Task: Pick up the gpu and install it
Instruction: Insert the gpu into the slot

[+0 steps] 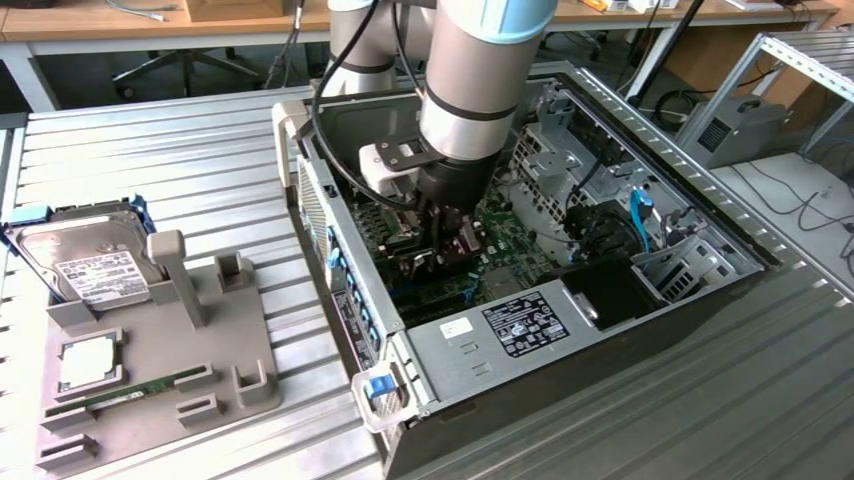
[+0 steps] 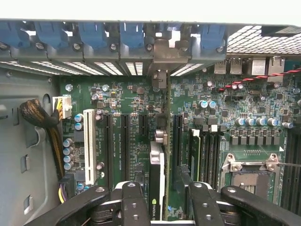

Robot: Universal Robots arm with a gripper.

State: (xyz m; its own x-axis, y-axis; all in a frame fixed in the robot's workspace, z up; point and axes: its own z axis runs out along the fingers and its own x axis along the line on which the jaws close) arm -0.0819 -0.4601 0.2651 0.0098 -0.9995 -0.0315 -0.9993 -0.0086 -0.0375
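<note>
The gpu (image 2: 159,165) stands on edge over the green motherboard (image 2: 127,141), in line with a black expansion slot. Its metal bracket (image 2: 164,61) sits against the slotted rear wall of the case. My gripper (image 2: 162,202) straddles the card's near end, one black finger (image 2: 134,202) off each face, open around it. In the exterior view the gripper (image 1: 441,250) reaches straight down into the open computer case (image 1: 441,350), and the arm hides most of the card there.
Left of the case in the exterior view, a grey holder tray (image 1: 240,370) carries a silver hard drive (image 1: 87,265), a processor (image 1: 91,365) and a green RAM stick (image 1: 134,390). Beside the card are installed RAM (image 2: 195,150), the processor socket (image 2: 249,176) and a cable bundle (image 2: 37,117).
</note>
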